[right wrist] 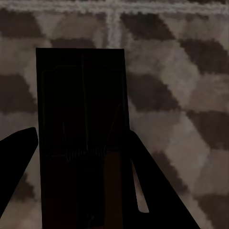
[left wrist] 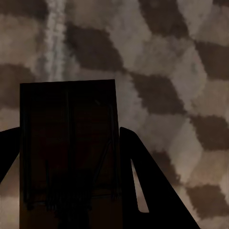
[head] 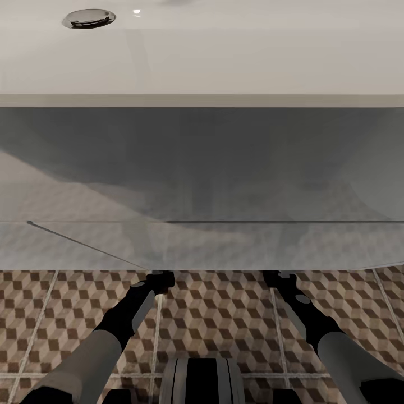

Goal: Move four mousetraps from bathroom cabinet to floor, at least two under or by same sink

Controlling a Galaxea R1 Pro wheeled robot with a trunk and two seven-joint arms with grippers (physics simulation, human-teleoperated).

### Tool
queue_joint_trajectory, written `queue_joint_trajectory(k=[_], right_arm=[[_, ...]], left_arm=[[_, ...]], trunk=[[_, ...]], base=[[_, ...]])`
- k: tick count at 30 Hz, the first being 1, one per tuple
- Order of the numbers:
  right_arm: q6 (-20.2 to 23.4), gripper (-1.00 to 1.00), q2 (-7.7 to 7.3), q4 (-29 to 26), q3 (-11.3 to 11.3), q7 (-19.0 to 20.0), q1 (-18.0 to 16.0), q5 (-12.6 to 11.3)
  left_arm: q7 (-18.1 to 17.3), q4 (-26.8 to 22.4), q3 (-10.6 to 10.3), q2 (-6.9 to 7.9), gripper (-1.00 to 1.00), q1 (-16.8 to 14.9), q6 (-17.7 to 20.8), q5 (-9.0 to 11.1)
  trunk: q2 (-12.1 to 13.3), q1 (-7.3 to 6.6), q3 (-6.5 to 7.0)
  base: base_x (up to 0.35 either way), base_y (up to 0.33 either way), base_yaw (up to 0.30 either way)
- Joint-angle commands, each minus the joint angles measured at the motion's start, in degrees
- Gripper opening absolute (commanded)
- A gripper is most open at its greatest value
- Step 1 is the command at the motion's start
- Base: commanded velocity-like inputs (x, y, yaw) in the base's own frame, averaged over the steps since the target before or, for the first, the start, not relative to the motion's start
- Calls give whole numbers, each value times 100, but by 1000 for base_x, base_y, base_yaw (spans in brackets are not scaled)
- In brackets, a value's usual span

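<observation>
- Two mousetraps can be counted, one in each wrist view. There are also two arms, one sink and one tiled floor.
- The first mousetrap fills the lower left of the left wrist view. It is a flat, dark rectangular board with thin metal wires running along its length and a coil near its lower end. In shadow, it looks almost black.
- The second mousetrap sits left of centre in the right wrist view. It has the same flat rectangular shape, with faint wire lines and a small spring across its middle.
- The left hand has its dark fingers on either side of the first board, closed against its long edges, and holds it over the floor.
- The right hand grips the second board the same way, one finger pressed to each long side.
- The sink spans the upper half of the head view. It is wide and white, with a chrome drain at the upper left and a grey-shadowed front below the rim.
- The floor has brown, beige and white cube tiles with pale grout lines across the bottom of the head view.
- Both arms reach forward and down from the lower corners of the head view. The left wrist and right wrist end right at the lower edge of the sink front.
</observation>
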Motion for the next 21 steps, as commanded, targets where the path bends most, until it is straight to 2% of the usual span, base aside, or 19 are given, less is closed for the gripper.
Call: queue_joint_trajectory(k=[1,9,21], right_arm=[[4,-100,0,0,0,0,0,0],[271,-100,0,0,8,2,0,19],[326,-100,0,-21,12,8,0,44]], left_arm=[[8,-1,-1,-2,-100,0,0,-20],[8,0,-1,-26,-100,0,-4,-26],[8,-1,-1,-45,-100,0,-12,-28]], trunk=[[0,0,0],[0,0,0],[0,0,0]], base=[[0,0,0],[0,0,0],[0,0,0]])
